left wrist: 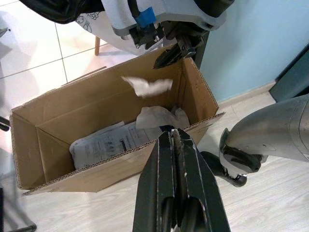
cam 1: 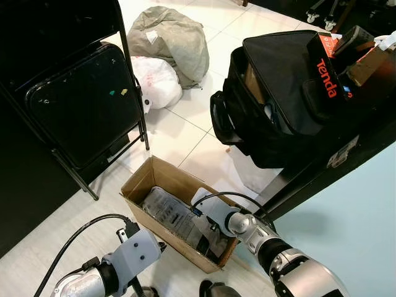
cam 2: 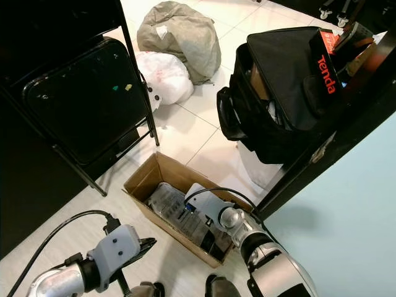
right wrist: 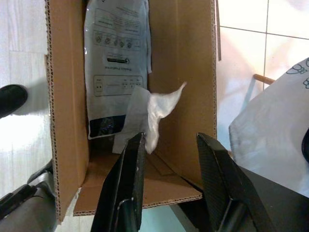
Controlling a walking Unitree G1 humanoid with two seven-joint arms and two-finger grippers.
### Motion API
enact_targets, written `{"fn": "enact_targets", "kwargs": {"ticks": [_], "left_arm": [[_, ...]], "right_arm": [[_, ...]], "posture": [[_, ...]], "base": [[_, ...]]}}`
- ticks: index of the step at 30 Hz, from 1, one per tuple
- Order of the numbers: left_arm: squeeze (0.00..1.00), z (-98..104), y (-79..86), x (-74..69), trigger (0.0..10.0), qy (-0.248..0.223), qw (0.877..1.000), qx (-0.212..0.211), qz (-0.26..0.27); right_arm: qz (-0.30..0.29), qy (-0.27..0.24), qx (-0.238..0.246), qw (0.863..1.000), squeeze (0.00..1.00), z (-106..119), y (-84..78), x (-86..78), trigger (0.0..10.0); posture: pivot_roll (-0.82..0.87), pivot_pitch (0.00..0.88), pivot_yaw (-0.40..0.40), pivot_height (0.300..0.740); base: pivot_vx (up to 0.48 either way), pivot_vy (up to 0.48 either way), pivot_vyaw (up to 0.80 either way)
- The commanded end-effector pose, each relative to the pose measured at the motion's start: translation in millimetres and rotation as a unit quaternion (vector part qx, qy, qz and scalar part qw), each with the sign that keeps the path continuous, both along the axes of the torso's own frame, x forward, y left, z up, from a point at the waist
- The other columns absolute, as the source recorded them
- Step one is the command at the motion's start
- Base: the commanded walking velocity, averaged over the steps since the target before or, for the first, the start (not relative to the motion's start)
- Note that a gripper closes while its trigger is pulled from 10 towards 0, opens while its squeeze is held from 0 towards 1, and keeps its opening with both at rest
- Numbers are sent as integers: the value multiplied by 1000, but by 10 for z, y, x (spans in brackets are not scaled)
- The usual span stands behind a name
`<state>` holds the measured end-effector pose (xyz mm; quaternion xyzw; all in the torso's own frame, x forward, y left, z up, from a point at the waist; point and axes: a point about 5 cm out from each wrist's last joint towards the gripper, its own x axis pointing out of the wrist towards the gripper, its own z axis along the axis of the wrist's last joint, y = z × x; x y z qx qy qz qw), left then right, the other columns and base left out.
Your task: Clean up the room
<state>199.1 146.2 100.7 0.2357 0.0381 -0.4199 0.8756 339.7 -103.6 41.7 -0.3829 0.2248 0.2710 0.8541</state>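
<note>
An open cardboard box sits on the tile floor in front of me. My right tool is over the end of the box nearest the dark counter, and its two black fingers are spread apart with nothing between them. A small scrap of white paper is in the air just under that tool, above the inside of the box and touching nothing. At the bottom of the box lies a flat grey-white plastic pouch with black print on it. A second crumpled white paper rests on the pouch at the same end of the box.

My left tool is raised, just outside the long side of the box that is closest to me. Its fingers are pressed together and they hold nothing.

Past the box, on my left, stands a black folding chair. Behind the chair a white plastic bag leans against a grey sack. On my right, a big black bag is open, and an orange and black box that says Tenda pokes up beside it.
</note>
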Motion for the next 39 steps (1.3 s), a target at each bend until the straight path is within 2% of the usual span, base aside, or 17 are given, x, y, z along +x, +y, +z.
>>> {"fn": "enact_targets", "kwargs": {"ticks": [1, 8, 9, 10, 11, 12, 14, 15, 17, 18, 20, 25, 27, 30, 33, 35, 39], "left_arm": [[0, -76, -17, -69, 10000, 21, 1000, 11, -13], [0, -87, 42, 49, 10000, -1, 1000, 21, 20], [0, -94, 66, 125, 10000, -7, 998, 19, 52], [0, -112, 97, 228, 10000, -8, 994, 11, 105], [0, -112, 97, 228, 10000, -8, 994, 11, 105], [0, -127, 115, 290, 10000, -6, 990, 5, 139], [0, -219, 143, 406, 10000, 12, 971, -15, 239], [0, -219, 143, 406, 10000, 12, 971, -15, 239], [0, -356, 134, 475, 10000, 37, 942, -34, 331], [0, -356, 134, 475, 10000, 37, 942, -34, 331], [0, -468, 94, 512, 10000, 64, 919, -54, 386], [0, -545, -18, 555, 10000, 65, 910, -43, 407], [0, -545, -18, 555, 10000, 65, 910, -43, 407], [0, -485, -91, 643, 10000, 39, 914, -45, 401], [0, -485, -91, 643, 10000, 39, 914, -45, 401], [0, -375, -97, 758, 10000, 10, 915, -57, 399], [0, -338, -43, 805, 10000, -1, 911, -57, 407]], "right_arm": [[6, 11, -11, 1000, 0, -78, -6, -58, 10000], [0, 5, -1, 1000, 0, -40, 4, -29, 10000], [-19, 4, 21, 1000, 0, -8, 4, -3, 10000], [-54, 5, 64, 996, 0, 42, -3, 37, 10000], [-54, 5, 64, 996, 0, 42, -3, 37, 10000], [-78, 7, 95, 992, 0, 74, -9, 62, 10000], [-131, 18, 185, 974, 0, 127, 1, 93, 10000], [-131, 18, 185, 974, 0, 127, 1, 93, 10000], [-178, 26, 235, 955, 0, 90, -27, 60, 10000], [-178, 26, 235, 955, 0, 90, -27, 60, 10000], [-215, 23, 260, 941, 0, 31, -70, 7, 10000], [-239, -9, 255, 937, 0, -41, -135, -80, 10000], [-239, -9, 255, 937, 0, -41, -135, -80, 10000], [-251, -5, 274, 929, 0, -95, -162, -134, 10000], [-251, -5, 274, 929, 0, -95, -162, -134, 10000], [-265, 3, 293, 919, 0, -133, -191, -187, 10000], [-267, 14, 301, 915, 0, -166, -185, -248, 10000]], "posture": [[107, 332, -63, 740], [100, 283, -62, 740], [90, 245, -67, 740], [81, 202, -78, 740], [81, 202, -78, 740], [81, 202, -78, 740], [62, 86, -68, 740], [62, 86, -68, 740], [45, 23, -58, 740], [45, 23, -58, 740], [25, 0, -44, 740], [-3, 0, -9, 740], [-3, 0, -9, 740], [-9, 0, 10, 740], [-9, 0, 10, 740], [-8, 0, 26, 740], [-8, 0, 29, 740]], "base": [[0, 0, 0], [0, 0, 0], [0, 0, 0], [0, 0, 0], [0, 0, 0], [0, 0, 0], [0, 0, 0], [0, 0, 0], [0, 0, 0], [0, 0, 0], [0, 0, 0], [0, 0, 0], [0, 0, 0], [0, 0, 0], [0, 0, 0], [0, 0, 0], [0, 0, 0]]}}
